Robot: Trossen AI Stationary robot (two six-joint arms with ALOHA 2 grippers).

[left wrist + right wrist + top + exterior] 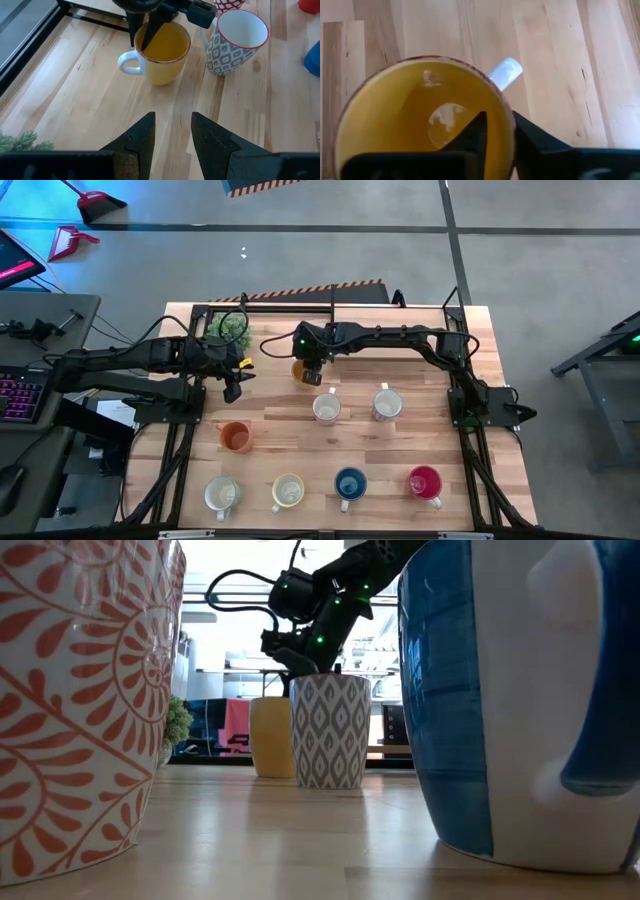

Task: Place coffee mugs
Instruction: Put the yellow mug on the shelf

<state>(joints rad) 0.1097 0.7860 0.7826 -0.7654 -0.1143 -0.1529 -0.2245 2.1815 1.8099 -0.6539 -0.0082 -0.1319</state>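
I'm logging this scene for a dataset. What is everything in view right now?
yellow mug: 1, yellow with white handle, table's far middle, under the right gripper
patterned mugs: 2, one white-grey, one red-white, middle row
orange mug: 1, left of them
front-row mugs: 4, two cream, one blue, one red-pink
potted plant: 1, green, far left
table: 1, light wood
left gripper: open, hovering left of the yellow mug
right gripper: straddling the yellow mug's rim
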